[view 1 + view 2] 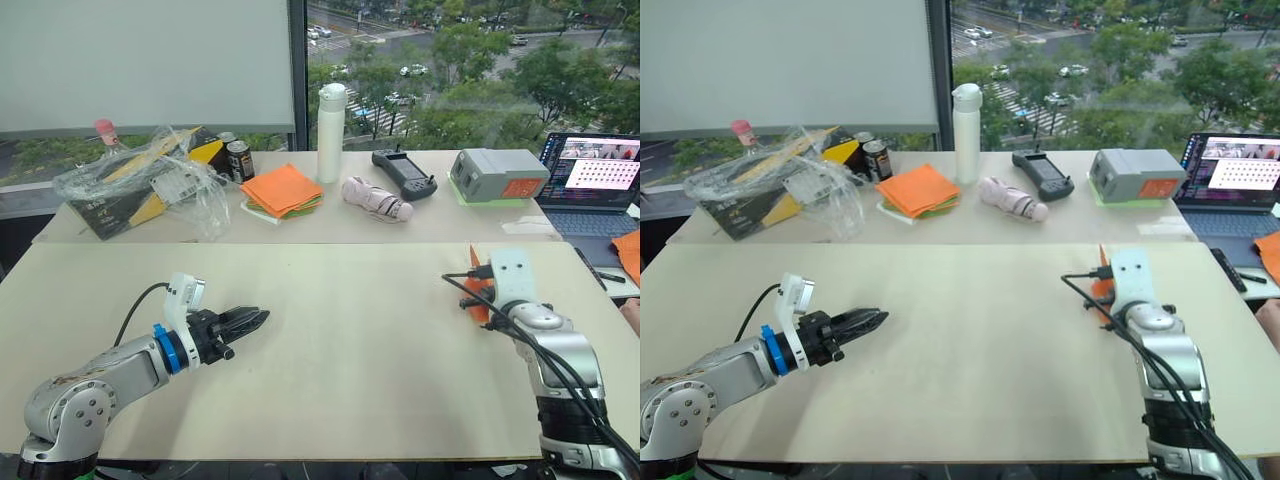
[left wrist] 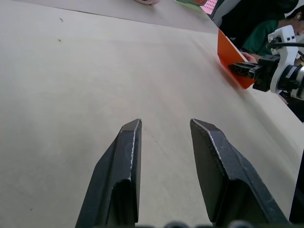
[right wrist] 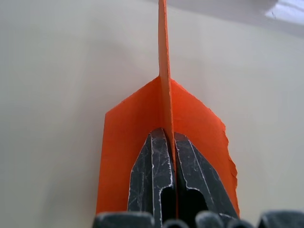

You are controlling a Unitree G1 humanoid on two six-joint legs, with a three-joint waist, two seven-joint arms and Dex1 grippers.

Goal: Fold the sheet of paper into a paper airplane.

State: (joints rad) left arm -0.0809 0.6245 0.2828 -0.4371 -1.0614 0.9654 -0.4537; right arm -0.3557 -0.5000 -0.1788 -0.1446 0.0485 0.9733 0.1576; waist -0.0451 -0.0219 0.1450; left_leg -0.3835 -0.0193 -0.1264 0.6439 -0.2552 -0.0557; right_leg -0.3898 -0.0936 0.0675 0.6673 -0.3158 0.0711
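Note:
The sheet of paper [image 3: 123,156] is bright orange and creased into a small winged shape, the paper airplane [image 1: 477,291]. My right gripper [image 3: 167,134] is shut on its upright middle fold, and a flap spreads out on either side. The plane is held near the right edge of the front table [image 1: 350,340] and also appears in the left wrist view as the orange plane [image 2: 231,56] with the right gripper [image 2: 236,68] on it. My left gripper [image 1: 262,317] hovers low over the table's left part, open and holding nothing, its fingers [image 2: 128,156] pointing toward the plane.
On the rear table lie a pile of orange and green sheets [image 1: 282,190], a white bottle [image 1: 331,132], a plastic-wrapped box [image 1: 150,185], cans [image 1: 238,158], a controller [image 1: 404,172], a grey box [image 1: 497,174] and a laptop [image 1: 595,180]. A person's green sleeve [image 2: 266,33] sits past the right edge.

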